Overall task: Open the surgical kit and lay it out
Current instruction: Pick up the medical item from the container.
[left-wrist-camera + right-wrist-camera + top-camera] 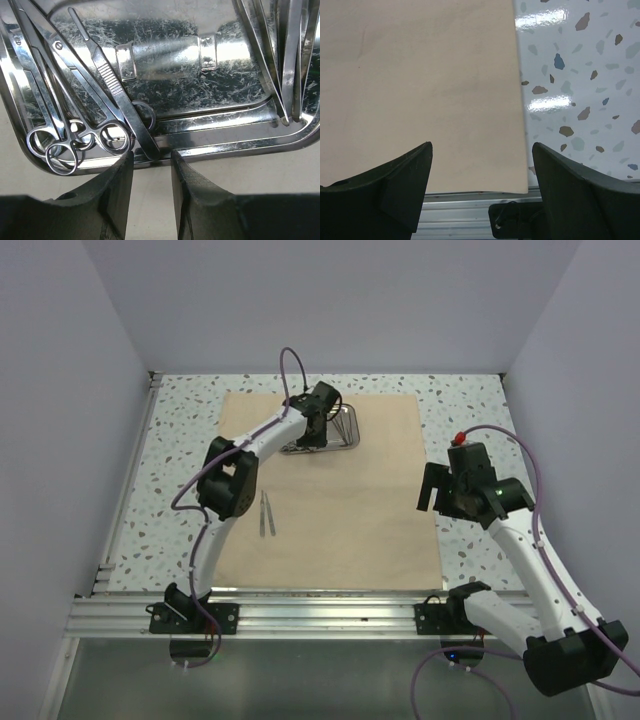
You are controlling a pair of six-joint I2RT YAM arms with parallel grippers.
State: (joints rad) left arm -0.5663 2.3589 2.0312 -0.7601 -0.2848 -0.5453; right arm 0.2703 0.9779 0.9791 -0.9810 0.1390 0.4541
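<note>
Where the beige cloth wrap (340, 510) lies spread flat on the speckled bench (180, 440), one steel tray (345, 420) sits on its far middle portion.

Item count, overhead view: one cloth, one tray, and two slim silver instruments (266, 512) lying side by side on the cloth's left-centre, well apart from the tray.

Item count inside the tray, left wrist view:
- At least three ring-handled instruments (59, 46) lie at the left end, with four finger rings plainly visible. A fifth ring shows partly behind another piece; which instrument it belongs to cannot be told.
- One flat-handled instrument (112, 82) lies diagonally across them, its lower end resting on the tray's near rim (240, 140).
- One group of slim straight pieces (287, 60) stands at the right end. They overlap, so their exact number cannot be told.

Left tool (152, 160): positioned at the tray's near rim, over the tray in the overhead view (318, 428). Its two fingers (120, 195) stand a narrow gap apart. The flat handle's end lies just at that gap, and the fingers are not pressed onto it.

Right tool (480, 150): hanging above the cloth's right edge (437, 492), with both fingers (395, 185) spread wide and nothing between them. Cloth and bare bench both show beneath it.
</note>
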